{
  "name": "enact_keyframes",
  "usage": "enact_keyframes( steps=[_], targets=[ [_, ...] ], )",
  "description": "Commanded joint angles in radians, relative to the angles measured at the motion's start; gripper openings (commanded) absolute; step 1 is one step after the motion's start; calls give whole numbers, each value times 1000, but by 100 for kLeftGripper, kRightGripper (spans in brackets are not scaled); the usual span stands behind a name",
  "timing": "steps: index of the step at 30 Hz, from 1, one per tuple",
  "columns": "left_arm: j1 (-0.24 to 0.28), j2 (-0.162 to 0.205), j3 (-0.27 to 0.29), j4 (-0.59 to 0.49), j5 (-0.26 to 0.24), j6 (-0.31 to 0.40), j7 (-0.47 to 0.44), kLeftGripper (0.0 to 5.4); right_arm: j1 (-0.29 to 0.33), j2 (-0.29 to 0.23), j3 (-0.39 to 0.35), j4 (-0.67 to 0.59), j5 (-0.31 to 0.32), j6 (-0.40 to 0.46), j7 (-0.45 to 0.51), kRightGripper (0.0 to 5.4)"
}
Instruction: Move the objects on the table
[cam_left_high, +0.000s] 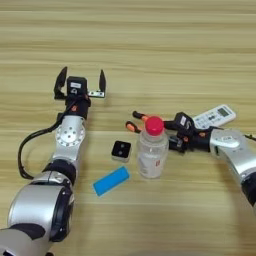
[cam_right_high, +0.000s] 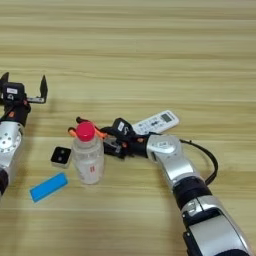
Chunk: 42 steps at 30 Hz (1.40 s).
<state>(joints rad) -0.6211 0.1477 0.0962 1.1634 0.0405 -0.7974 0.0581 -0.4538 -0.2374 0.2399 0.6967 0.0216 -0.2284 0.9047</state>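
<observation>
Right tool (cam_right_high: 114, 139): low on the tabletop (cam_left_high: 150, 50), at the needle-nose pliers (cam_left_high: 136, 121) (orange-and-black handles), just behind the bottle; whether its fingers grip the pliers cannot be told.

Clear plastic bottle (cam_left_high: 152, 152): upright, red cap, just beside this tool; label print unreadable.

White remote control (cam_left_high: 215, 116): behind the right wrist, buttons up, markings illegible.

Small black-and-white square block (cam_left_high: 121, 150) and blue bar (cam_left_high: 111, 181): left of bottle.

Left tool (cam_left_high: 81, 83): well apart, fingers spread, empty.
</observation>
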Motion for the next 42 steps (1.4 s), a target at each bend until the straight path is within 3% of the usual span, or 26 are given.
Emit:
enact_keyframes(
  steps=[1, 16, 26, 34, 42],
  targets=[
    [-18, 1, -3, 1, 12, 0, 5, 540, -12, 1, 8, 14, -16, -3, 6, 283],
    [-19, 2, -3, 4, 11, 0, 4, 540, 4, -21, -35, -127, 35, 24, 24, 440],
    [-21, 2, -2, 7, 11, 1, 5, 540, 8, -85, -103, -222, 104, 63, 55, 535],
    [-21, 2, -2, 7, 11, 3, 4, 540, -64, -166, -190, -106, 139, 51, 73, 538],
    [-25, -1, -3, 9, 11, 7, 5, 540, -189, -258, -255, 135, 125, -7, 90, 538]
  ],
)
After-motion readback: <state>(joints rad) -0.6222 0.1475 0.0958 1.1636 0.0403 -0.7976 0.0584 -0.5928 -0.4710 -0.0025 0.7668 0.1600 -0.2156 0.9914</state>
